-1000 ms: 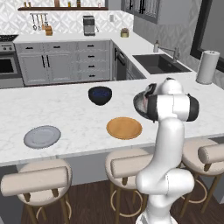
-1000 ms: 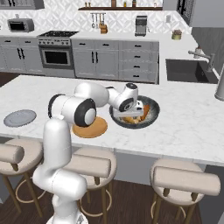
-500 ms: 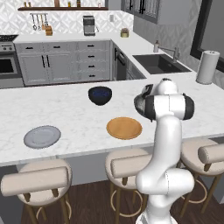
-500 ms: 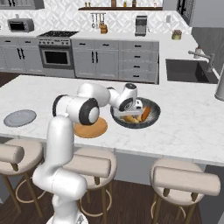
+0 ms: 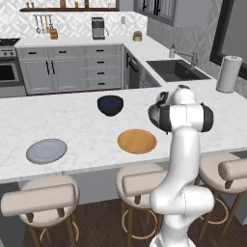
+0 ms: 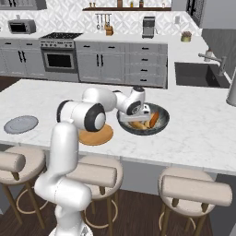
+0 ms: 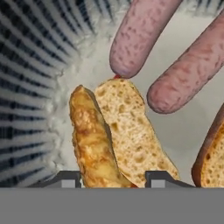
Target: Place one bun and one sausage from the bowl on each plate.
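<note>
Your gripper (image 7: 113, 178) is down in the bowl (image 6: 161, 125), fingers (image 7: 70, 178) set narrowly on either side of a split bun (image 7: 109, 140); whether they grip it you cannot tell. Two sausages (image 7: 140, 35) lie just beyond it. The orange plate (image 6: 96, 136) sits beside the bowl, the grey plate (image 6: 20, 124) well apart.

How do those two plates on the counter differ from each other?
The tan-orange plate looks like wood, while the light grey plate is plain and pale. The tan-orange plate lies close to the robot arm and the wide bowl of food; the light grey plate sits far off to the left. Both are flat, round, similar in size, and neither holds food yet.
</note>
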